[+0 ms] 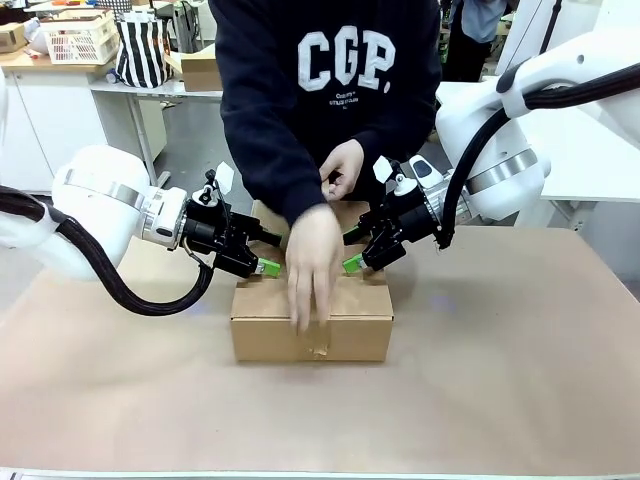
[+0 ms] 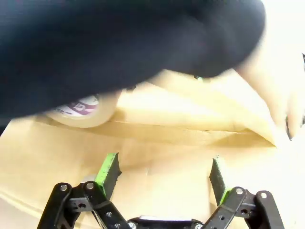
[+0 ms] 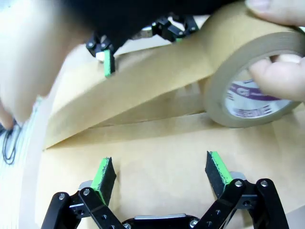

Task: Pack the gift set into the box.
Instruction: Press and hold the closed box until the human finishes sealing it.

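Observation:
The box [image 1: 311,335] stands mid-table with its top flaps down. A person's hand [image 1: 312,265] presses a strip of brown tape [image 3: 143,86] along the top seam, while the other hand [image 1: 343,168] holds the tape roll [image 3: 252,90] at the far edge. My left gripper [image 1: 268,253] is open just over the box's left top edge. My right gripper [image 1: 351,250] is open over the right top edge. In the wrist views the left gripper [image 2: 164,169] and right gripper [image 3: 162,167] hold nothing, with bare cardboard [image 2: 167,143] beneath. The gift set is hidden.
The person's dark sleeve [image 2: 119,43] crosses above the box between my two grippers. Brown paper [image 1: 520,380] covers the table around the box. White tables [image 1: 590,160] and a basket [image 1: 78,38] stand far behind.

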